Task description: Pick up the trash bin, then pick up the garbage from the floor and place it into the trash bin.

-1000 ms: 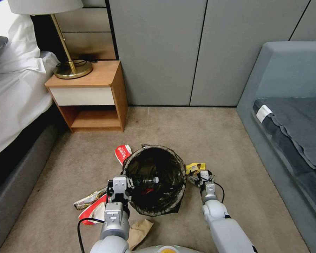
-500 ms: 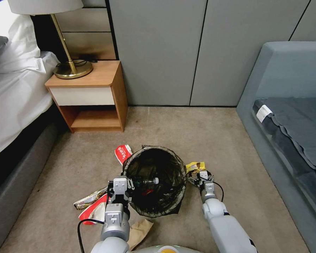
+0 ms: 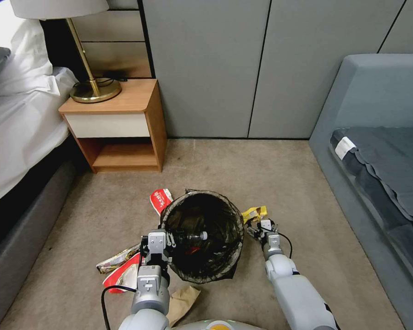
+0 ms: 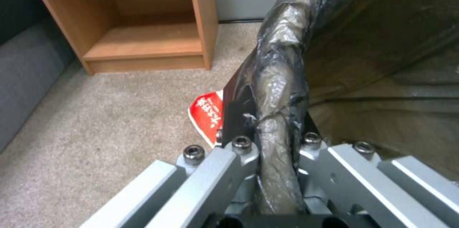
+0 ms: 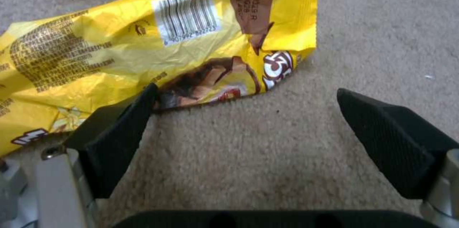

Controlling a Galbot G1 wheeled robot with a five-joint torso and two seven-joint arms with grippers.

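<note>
The trash bin (image 3: 215,266), lined with a dark bag, is held just above the floor (image 3: 261,174) by my left gripper (image 3: 166,238), which is shut on its near-left rim (image 4: 279,88). A clear bottle (image 3: 192,237) lies inside the bin. Right of the bin my right gripper (image 3: 258,228) is open and low over the carpet, right in front of a yellow wrapper (image 3: 254,213). In the right wrist view the yellow wrapper (image 5: 143,41) lies flat, one fingertip (image 5: 119,131) touching its edge, the gripper (image 5: 246,113) spread wide. More garbage lies about: a red wrapper (image 3: 160,199), red-and-white wrappers (image 3: 121,270), a brown paper bag (image 3: 183,300).
A wooden nightstand (image 3: 119,123) with a brass lamp (image 3: 89,89) stands at the back left beside a bed (image 3: 18,119). A grey sofa (image 3: 381,151) runs along the right side. Grey wall panels (image 3: 225,68) close off the back. Bare carpet lies between bin and wall.
My right gripper has edged forward along the carpet to the yellow wrapper, which has shifted slightly away. The left gripper and the bin have stayed put.
</note>
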